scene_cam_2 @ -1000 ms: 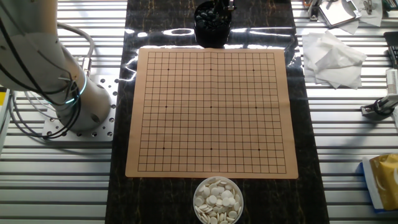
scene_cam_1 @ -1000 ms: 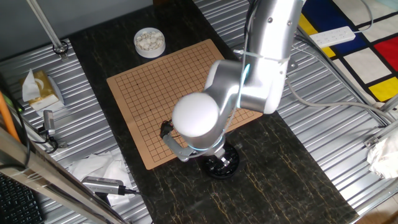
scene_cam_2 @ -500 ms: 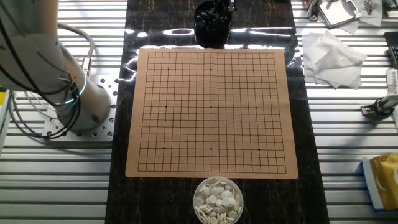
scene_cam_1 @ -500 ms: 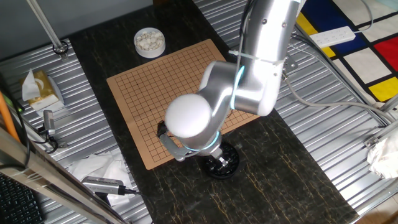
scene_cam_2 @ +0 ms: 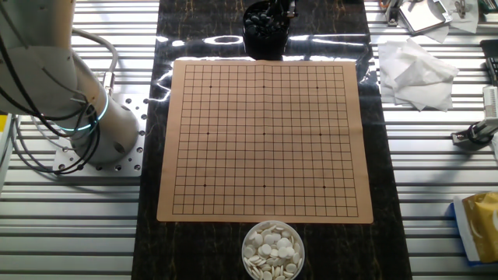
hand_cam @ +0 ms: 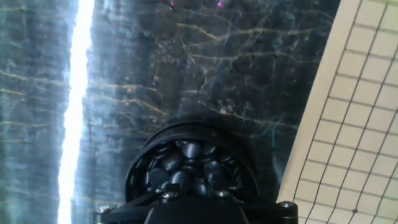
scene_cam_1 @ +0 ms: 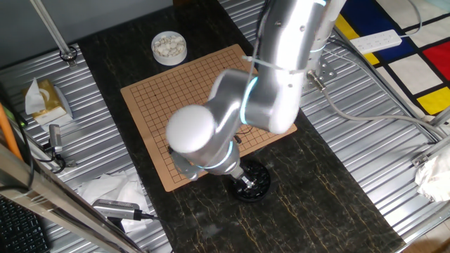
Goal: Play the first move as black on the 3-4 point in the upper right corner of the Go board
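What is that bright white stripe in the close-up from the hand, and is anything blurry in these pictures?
Hand view: the stripe is glare, a light reflecting off the glossy dark marble mat; the bowl of black stones is fairly sharp. One fixed view: the arm looks slightly soft. The other fixed view: glare streaks the mat above the Go board.

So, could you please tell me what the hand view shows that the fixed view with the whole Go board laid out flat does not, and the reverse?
Only the hand view shows the individual glossy black stones heaped inside their bowl, seen close from above, with the hand's dark base along the bottom edge. Only the fixed view shows the full Go board with no stones on it, the bowl of white stones below it, and the arm's base. Both show the black bowl, the dark marble surface and part of the board's grid.
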{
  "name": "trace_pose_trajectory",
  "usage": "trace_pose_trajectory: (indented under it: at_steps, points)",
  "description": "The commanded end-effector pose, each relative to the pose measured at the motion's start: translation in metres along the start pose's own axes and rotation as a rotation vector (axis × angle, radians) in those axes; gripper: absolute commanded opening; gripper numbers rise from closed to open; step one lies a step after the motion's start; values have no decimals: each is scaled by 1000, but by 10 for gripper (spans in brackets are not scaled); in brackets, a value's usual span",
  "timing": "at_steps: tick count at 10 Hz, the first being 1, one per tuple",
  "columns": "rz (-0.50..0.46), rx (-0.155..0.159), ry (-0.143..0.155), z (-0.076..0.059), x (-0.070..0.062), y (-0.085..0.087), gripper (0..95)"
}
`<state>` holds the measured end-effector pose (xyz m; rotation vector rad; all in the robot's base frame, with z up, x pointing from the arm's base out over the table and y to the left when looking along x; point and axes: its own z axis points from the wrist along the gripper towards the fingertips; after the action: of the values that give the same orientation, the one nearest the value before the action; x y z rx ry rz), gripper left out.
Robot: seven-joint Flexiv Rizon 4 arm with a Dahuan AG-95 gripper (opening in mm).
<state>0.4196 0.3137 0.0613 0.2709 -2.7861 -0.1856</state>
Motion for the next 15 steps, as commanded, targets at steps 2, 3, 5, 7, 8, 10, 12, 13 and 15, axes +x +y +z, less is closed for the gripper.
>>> trace_pose_trajectory:
  at_steps: [2, 3, 5, 7, 8, 10, 12, 13, 15]
  points:
    - [-1, 34, -38, -11, -2, 5, 190]
    - [-7, 74, -60, -11, -2, 5, 190]
    - [-14, 218, -189, -11, -2, 5, 190]
    - [-18, 300, -308, -11, -2, 5, 190]
    - [-22, 313, -321, -11, -2, 5, 190]
    - [-35, 326, -382, -11, -2, 5, 190]
    - [-49, 326, -383, -11, -2, 5, 190]
    - [-58, 333, -359, -9, -1, 2, 190]
    - [-67, 295, -343, 1, 6, -10, 190]
